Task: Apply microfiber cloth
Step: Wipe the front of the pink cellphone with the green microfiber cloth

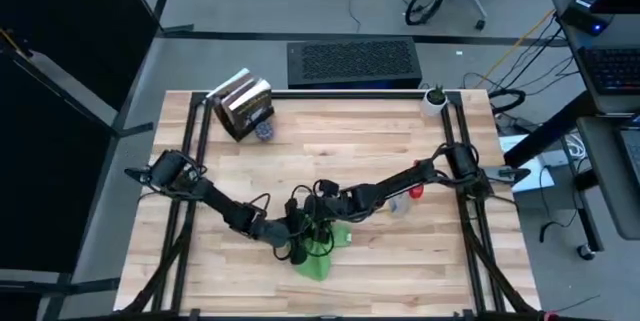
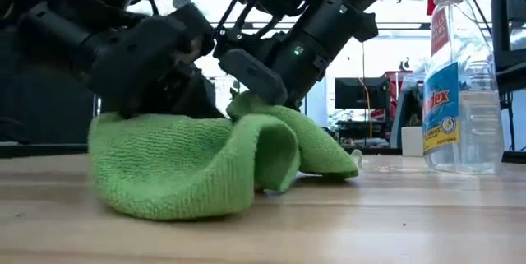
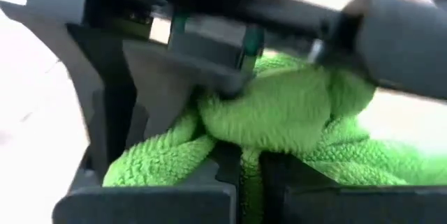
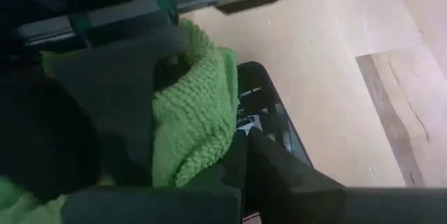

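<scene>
High view: mounted overhead, angled down, far enough to frame the whole table [image 1: 400, 151] and both arms. Low view: set at tabletop height, facing level across the wood toward the room, very near the microfiber cloth [image 2: 197, 161] and spray bottle [image 2: 460, 83]. Wrist views: close range, each looking past own dark fingers. Shared by all four: the green cloth at table centre.

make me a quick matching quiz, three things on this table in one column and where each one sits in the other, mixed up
Things:
1. green cloth
2. spray bottle
3. books in a holder

Places:
A. far left part of the table
B. standing upright, to the right of the cloth
C. bunched at the table's near middle, both pincers on it

Pairs: 1-C, 2-B, 3-A
</scene>
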Robot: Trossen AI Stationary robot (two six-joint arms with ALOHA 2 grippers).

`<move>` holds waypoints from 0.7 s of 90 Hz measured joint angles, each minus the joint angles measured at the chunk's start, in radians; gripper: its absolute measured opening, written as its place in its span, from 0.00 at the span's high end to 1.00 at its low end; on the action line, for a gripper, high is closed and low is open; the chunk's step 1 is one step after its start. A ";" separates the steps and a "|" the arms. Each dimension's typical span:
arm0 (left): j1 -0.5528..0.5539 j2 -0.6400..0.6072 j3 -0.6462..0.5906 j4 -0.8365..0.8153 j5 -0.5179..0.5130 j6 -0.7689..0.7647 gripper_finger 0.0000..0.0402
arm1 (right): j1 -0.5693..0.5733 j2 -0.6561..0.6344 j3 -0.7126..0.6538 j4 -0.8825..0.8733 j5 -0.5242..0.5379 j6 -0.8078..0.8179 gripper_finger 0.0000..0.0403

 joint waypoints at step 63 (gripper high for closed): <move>-0.148 -0.431 0.000 -0.664 -0.096 -0.024 1.00 | -0.022 0.001 0.000 0.035 -0.008 -0.056 1.00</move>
